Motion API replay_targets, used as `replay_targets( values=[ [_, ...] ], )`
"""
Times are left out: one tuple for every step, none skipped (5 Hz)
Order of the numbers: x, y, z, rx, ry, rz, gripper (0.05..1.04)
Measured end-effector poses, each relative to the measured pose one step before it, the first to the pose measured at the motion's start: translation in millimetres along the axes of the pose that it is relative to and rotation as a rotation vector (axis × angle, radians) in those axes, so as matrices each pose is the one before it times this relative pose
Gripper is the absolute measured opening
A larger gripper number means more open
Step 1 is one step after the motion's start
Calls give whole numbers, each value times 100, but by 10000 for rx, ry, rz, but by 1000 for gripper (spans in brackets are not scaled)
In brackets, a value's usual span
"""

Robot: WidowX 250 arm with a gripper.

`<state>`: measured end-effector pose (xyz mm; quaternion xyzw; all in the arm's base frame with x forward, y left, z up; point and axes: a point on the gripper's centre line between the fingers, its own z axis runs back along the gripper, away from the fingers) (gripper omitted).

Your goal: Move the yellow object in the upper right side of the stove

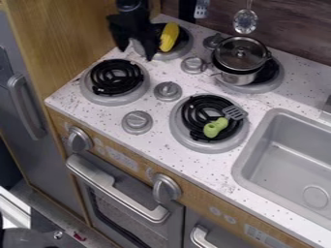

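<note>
Far left of the lidded pot (239,76), grey door (48,123): upright, with a long curved handle (26,104).
Oven handle (110,183): a slanting bar, in front of the pot and well to its left, below the wooden front edge of the surface (155,138).
Left front burner (116,80): black coil in a grey ring, left of the pot and nearer the camera.
Tool (136,54): pointing down, left of the pot, over the left side of the back left burner (188,44); its two fingers stand wide apart, with nothing between them.
Yellow corn (169,37): left of the pot on that same back burner, lying lengthwise front to back, just right of the tool's right-hand finger and outside the gap.
Middle dial (168,90): grey, left of the pot and nearer the camera.
Green-handled spatula (217,127): in front of the pot, on the right front burner (178,123), its slotted grey head angled up to the right.
Slotted spoon (246,21): hanging on the wall behind the pot.
Sink (240,167): grey basin, right of the pot and nearer the camera.
</note>
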<state>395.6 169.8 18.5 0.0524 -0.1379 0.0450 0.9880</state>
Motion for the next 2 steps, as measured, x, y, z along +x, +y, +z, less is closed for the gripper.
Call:
replay_targets(
  values=[
    [-2426,-184,12,29,578,-482,999],
    [-1355,-620,-503,-281,485,-88,999]
  ],
)
